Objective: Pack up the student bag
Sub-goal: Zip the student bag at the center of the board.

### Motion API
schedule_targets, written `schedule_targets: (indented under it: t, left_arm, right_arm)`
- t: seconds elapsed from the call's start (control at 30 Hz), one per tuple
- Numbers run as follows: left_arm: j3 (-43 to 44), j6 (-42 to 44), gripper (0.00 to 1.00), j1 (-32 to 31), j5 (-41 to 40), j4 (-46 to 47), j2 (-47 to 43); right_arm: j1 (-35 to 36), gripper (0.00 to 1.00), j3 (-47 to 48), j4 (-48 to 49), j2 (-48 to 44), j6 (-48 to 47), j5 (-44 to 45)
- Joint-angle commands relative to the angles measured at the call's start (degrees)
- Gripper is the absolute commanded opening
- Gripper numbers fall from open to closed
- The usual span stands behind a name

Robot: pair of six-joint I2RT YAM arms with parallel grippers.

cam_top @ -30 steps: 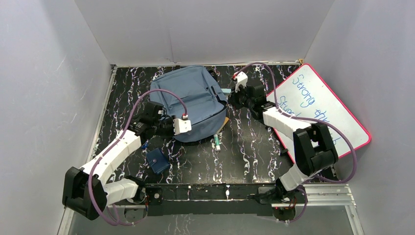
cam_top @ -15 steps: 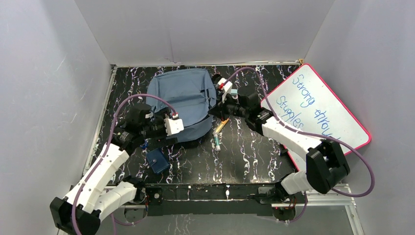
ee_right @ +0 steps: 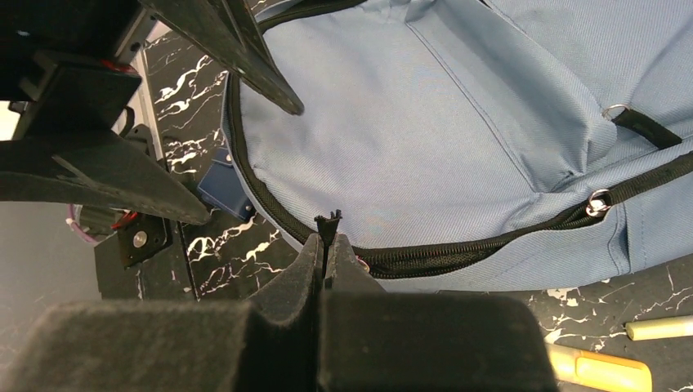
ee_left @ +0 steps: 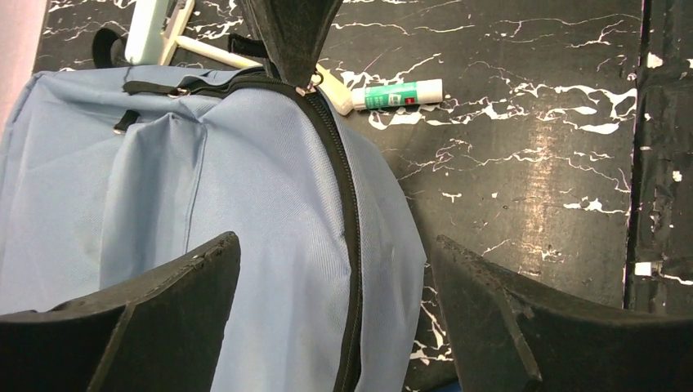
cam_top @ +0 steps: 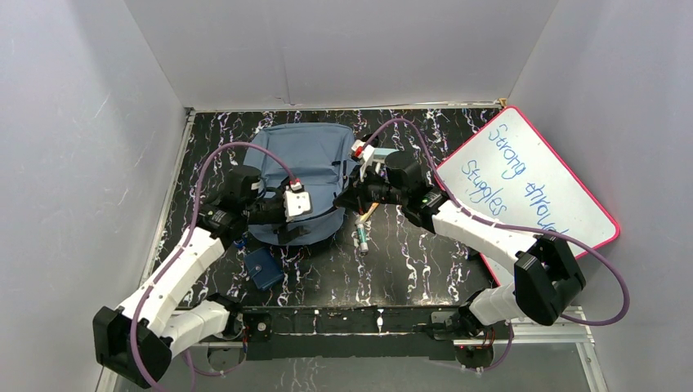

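The slate-blue student bag (cam_top: 304, 167) lies flat at the back middle of the table. My left gripper (cam_top: 313, 223) hovers over its near edge, open wide. In the left wrist view the left gripper (ee_left: 335, 273) straddles the bag (ee_left: 204, 229) and its black zipper (ee_left: 350, 212), touching nothing. My right gripper (cam_top: 358, 198) is at the bag's right side. In the right wrist view the right gripper (ee_right: 327, 245) is shut on the zipper pull (ee_right: 328, 220), with the zipper line (ee_right: 458, 253) running just beyond it.
A green-and-white glue stick (cam_top: 360, 238) and a yellow marker (cam_top: 370, 210) lie right of the bag. A small dark-blue pouch (cam_top: 263, 269) sits near the front left. A pink-framed whiteboard (cam_top: 531, 175) leans at the right. Grey walls enclose the table.
My left gripper has opened and let go of the bag. My right gripper has moved left and nearer along the bag's right side, and the bag has shifted slightly.
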Motion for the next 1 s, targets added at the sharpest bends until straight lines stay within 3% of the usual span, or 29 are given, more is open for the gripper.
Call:
schedule_targets:
  t: [0.0,0.17,0.33,0.4,0.7,0.97]
  left_arm:
    - [-0.51,-0.62,0.80,-0.88,4.21,2.73,2.28]
    - [-0.68,-1.31,0.59,-2.19,4.95,2.75,5.30]
    - [-1.04,-1.99,0.20,-3.62,4.80,2.70,6.75]
    - [-1.55,-2.12,0.00,-3.86,4.39,2.73,6.31]
    - [-3.97,-1.98,0.00,-4.22,4.09,-1.25,2.05]
    - [-4.85,-2.45,0.00,-4.40,3.35,-2.63,0.35]
  right_arm:
    - [0.52,0.00,1.37,5.75,-3.23,2.10,-2.40]
    - [0.53,0.00,1.20,6.11,-2.98,1.46,-1.16]
    - [0.51,0.00,1.89,4.51,-2.43,-1.45,0.86]
    - [0.48,0.00,2.28,3.98,-2.30,-2.47,1.45]
    - [-0.76,0.00,4.78,-0.66,0.19,-5.30,14.11]
    - [-5.25,0.00,9.17,0.08,7.79,-5.25,18.03]
